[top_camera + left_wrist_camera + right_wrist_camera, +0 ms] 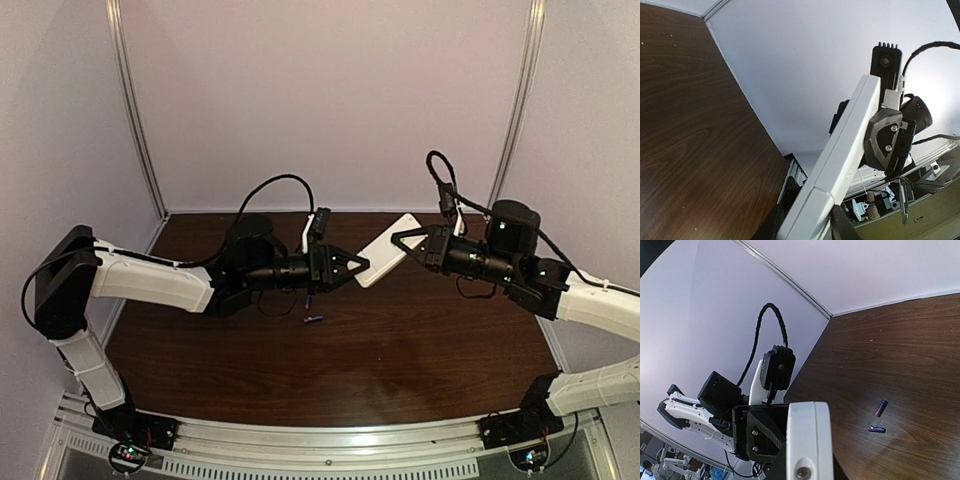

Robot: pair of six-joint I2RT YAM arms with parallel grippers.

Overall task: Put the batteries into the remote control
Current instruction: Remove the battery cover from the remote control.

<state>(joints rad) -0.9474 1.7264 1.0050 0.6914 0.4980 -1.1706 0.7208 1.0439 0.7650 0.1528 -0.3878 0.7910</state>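
The remote control (385, 252) hangs above the table (430, 350), bridged between two claws, the left gripper (362, 265) clenched on its lower-left end and the right gripper (398, 240) clenched on its upper-right end, with both batteries (313, 319) lying on the wood near the left gripper.

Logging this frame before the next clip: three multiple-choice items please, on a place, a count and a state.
1. Where is the remote control? A flat on its back, untouched; B in the air between both arms; C against the back wall.
2. Batteries on the table? A none; B four; C two.
3. Jaws of the left arm are: A shut on the remote control; B open, empty; C shut on a battery.
1 B, both arms' jaws grip it above the table; 2 C, two lie by each other; 3 A, its end sits clamped in the left wrist view.
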